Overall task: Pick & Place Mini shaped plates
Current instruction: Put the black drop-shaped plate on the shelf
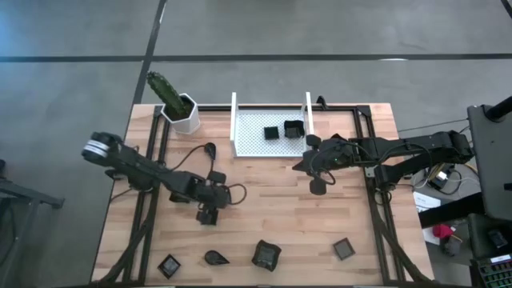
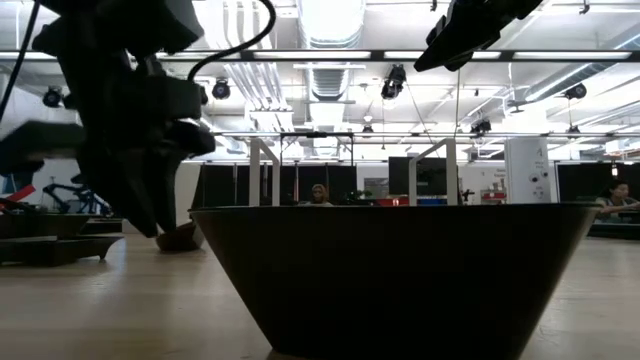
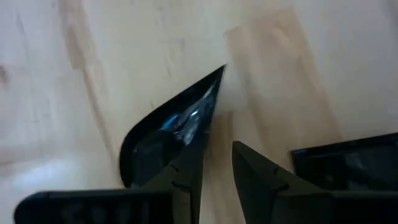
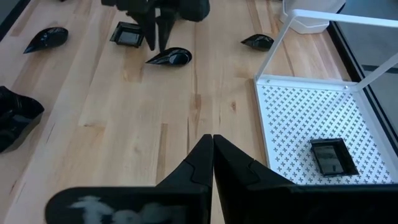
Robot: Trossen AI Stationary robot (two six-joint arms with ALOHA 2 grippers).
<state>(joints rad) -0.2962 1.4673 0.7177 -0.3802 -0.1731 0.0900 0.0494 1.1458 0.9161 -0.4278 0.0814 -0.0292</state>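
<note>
My left gripper hangs low over a dark teardrop plate near the table's middle, fingers open and pointing steeply down. One finger stands over the plate's wide end and the other beside it over bare wood. A square plate lies flat just to the gripper's near side. My right gripper is shut and empty, held high beside the white tray, which holds two dark plates. My left gripper's one finger covers the teardrop plate's rim in the wrist view. I cannot tell whether it touches the plate. The plate lies flat on the wood.
Several more small dark plates lie along the near edge, among them a teardrop and squares; one fills the low view. Another teardrop lies by the cactus pot at the far left.
</note>
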